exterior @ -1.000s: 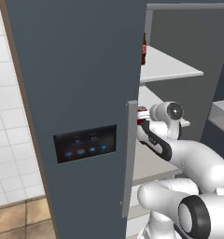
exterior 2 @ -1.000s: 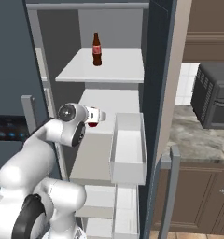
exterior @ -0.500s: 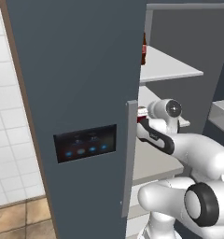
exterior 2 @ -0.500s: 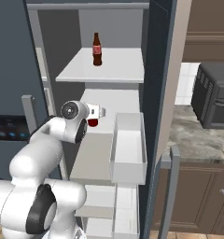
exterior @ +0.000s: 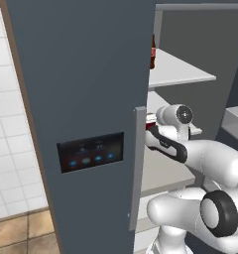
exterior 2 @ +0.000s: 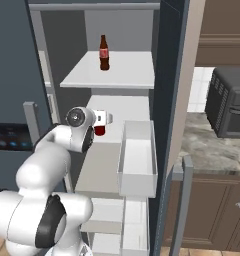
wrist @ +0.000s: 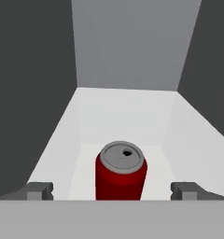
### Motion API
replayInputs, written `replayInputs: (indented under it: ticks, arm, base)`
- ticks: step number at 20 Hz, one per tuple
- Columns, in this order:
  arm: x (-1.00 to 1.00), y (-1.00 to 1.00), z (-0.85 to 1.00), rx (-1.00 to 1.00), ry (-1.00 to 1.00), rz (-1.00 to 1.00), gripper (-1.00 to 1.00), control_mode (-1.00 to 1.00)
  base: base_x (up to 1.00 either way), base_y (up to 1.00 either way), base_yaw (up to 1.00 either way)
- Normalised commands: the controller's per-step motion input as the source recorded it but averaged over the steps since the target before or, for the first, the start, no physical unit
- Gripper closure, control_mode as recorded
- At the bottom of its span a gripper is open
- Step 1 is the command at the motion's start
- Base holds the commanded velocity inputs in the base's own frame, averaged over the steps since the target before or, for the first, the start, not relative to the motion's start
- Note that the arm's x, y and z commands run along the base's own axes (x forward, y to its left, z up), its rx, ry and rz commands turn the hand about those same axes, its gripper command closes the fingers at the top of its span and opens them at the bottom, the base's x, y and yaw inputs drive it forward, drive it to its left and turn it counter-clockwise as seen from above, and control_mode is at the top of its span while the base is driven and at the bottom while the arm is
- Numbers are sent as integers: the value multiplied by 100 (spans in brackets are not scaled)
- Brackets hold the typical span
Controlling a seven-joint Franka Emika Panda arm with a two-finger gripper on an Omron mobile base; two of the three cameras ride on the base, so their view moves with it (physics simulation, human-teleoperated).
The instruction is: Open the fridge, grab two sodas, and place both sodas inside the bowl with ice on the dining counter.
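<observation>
The fridge (exterior: 81, 94) stands with its slate-blue door swung open, and its white shelves (exterior 2: 112, 75) are in view. A red soda can (wrist: 121, 173) stands upright on the middle shelf, and it also shows as a red patch (exterior 2: 99, 130) just beyond my hand. My gripper (wrist: 113, 191) is open. One fingertip (wrist: 39, 190) sits on each side of the can, apart from it, and the can is slightly ahead of them. In the left base view the door edge hides most of the can (exterior: 150, 127). The bowl and the dining counter are out of view.
A dark brown bottle (exterior 2: 104, 52) stands on the upper shelf. The open right door carries a white bin (exterior 2: 137, 161) close to my arm. A grey handle (exterior: 137, 163) runs down the left door's edge. To the right, a black appliance (exterior 2: 227, 102) sits on a stone counter.
My elbow and forearm have shifted a little while the hand stays at the middle shelf by the can. The jaws remain wide apart.
</observation>
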Motion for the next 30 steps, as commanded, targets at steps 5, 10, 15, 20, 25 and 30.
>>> replayInputs:
  ticks: [5, 10, 15, 20, 25, 30]
  arm:
    - [3, -18, -15, 3, -1, 2, -100, -100]
    - [28, -18, 0, 8, 1, 0, -100, -100]
    - [14, 1, 0, 2, 0, 3, -100, -100]
    - [3, 8, -11, 0, 0, 6, -100, -100]
    - [10, 0, -14, 0, 0, 5, -100, -100]
    - [15, -5, -14, 0, 0, 3, -100, -100]
  base:
    - [0, 0, 0]
    - [0, 0, 0]
    - [0, 0, 0]
    - [0, 0, 0]
    - [0, 0, 0]
    - [0, 0, 0]
